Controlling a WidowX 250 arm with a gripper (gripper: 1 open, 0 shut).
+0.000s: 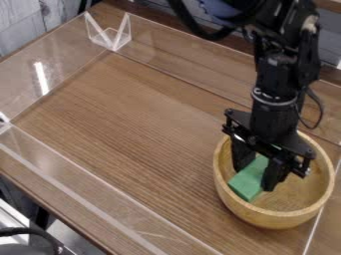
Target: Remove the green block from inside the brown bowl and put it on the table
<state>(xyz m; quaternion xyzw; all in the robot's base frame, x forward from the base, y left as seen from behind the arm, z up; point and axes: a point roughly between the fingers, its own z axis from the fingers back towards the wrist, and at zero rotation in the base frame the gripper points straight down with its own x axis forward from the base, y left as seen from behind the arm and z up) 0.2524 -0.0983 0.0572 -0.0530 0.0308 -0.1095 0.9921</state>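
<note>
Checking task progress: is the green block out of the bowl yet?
No. The green block, clamped by the gripper, hangs inside the brown bowl.

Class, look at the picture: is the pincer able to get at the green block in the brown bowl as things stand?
Yes, it seems so: the pincer is already shut on the green block inside the brown bowl, with nothing in the way.

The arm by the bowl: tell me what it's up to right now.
A single robot arm has its gripper shut on the green block, pointing straight down over the brown bowl at the table's near right corner. The block hangs in the jaws, its lower end inside the bowl's rim. It has not yet been set on the table.
</note>
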